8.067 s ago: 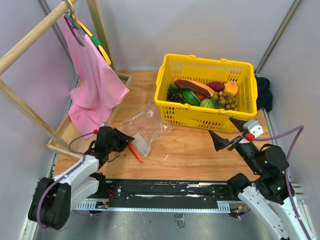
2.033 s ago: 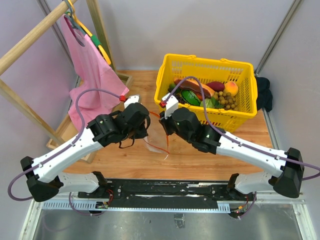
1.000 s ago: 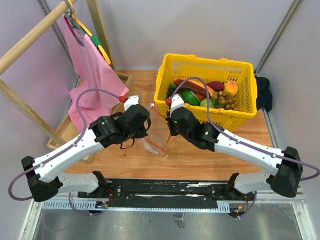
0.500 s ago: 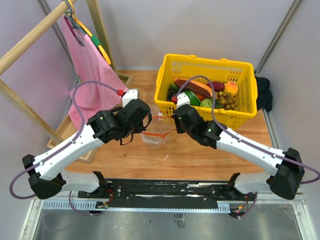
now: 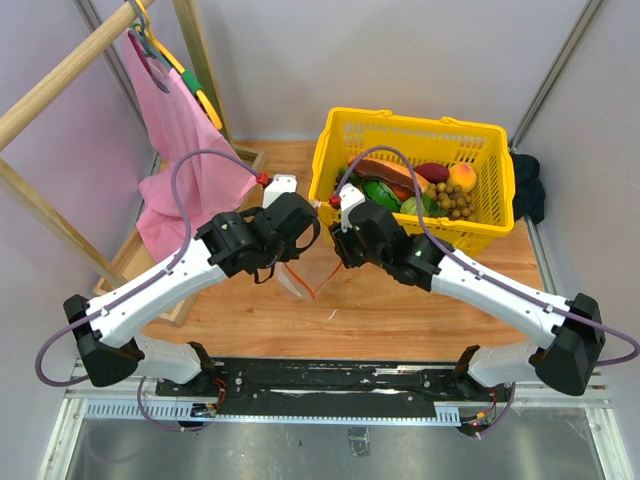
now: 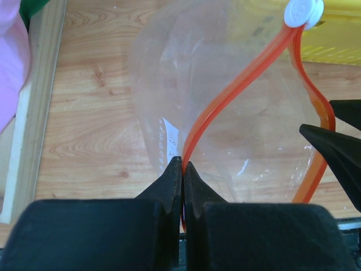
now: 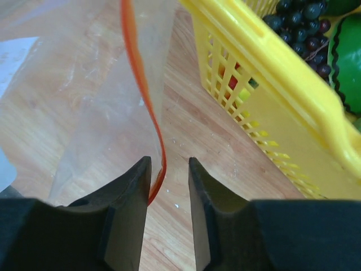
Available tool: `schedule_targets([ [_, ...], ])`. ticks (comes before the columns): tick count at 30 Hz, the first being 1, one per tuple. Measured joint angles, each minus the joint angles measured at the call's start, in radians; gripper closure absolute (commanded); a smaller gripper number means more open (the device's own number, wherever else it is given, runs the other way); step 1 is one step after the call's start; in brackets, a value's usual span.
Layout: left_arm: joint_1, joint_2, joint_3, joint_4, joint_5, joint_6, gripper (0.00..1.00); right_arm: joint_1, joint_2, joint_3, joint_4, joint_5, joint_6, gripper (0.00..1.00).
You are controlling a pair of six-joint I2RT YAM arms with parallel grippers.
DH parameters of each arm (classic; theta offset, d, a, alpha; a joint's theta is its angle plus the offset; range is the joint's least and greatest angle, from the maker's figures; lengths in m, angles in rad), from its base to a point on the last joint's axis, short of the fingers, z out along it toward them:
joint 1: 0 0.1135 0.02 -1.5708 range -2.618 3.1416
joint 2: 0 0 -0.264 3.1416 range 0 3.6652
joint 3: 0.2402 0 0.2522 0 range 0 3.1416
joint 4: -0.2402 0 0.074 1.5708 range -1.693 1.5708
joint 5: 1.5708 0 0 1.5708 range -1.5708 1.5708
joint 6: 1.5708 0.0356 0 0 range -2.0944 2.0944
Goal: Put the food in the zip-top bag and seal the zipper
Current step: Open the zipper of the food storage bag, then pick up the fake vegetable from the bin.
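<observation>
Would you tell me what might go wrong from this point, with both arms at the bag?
The left gripper pinches only the thin zipper, so the zip-top bag could slip free. The right gripper stands open around the strip, so the mouth may sag shut. The food lies in the yellow basket; fetching it would take an arm off the bag.

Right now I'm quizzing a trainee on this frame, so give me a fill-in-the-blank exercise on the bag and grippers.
The left gripper is ___ on the red zipper.
The right gripper is ___ around the zipper.
The peach lies in the yellow basket, so the zip-top bag holds ___ food.
The zipper's slider is ___.
Missing words: shut; open; no; white.
</observation>
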Motion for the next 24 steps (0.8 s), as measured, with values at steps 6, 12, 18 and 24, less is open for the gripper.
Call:
schedule_targets([
  [6, 0.000, 0.021, 0.018, 0.036, -0.003, 0.053, 1.00, -0.030, -0.008, 0.136, -0.119, -0.051, -0.053, 0.47],
  [12, 0.000, 0.047, 0.032, 0.065, 0.002, 0.096, 1.00, -0.120, -0.058, 0.269, -0.237, -0.061, -0.101, 0.35],
  [18, 0.000, 0.050, 0.063, 0.061, 0.003, 0.113, 1.00, -0.276, -0.079, 0.354, -0.291, -0.081, -0.120, 0.23],
  [24, 0.001, 0.050, 0.142, 0.013, -0.016, 0.115, 1.00, -0.440, 0.003, 0.406, -0.307, -0.069, -0.119, 0.13],
])
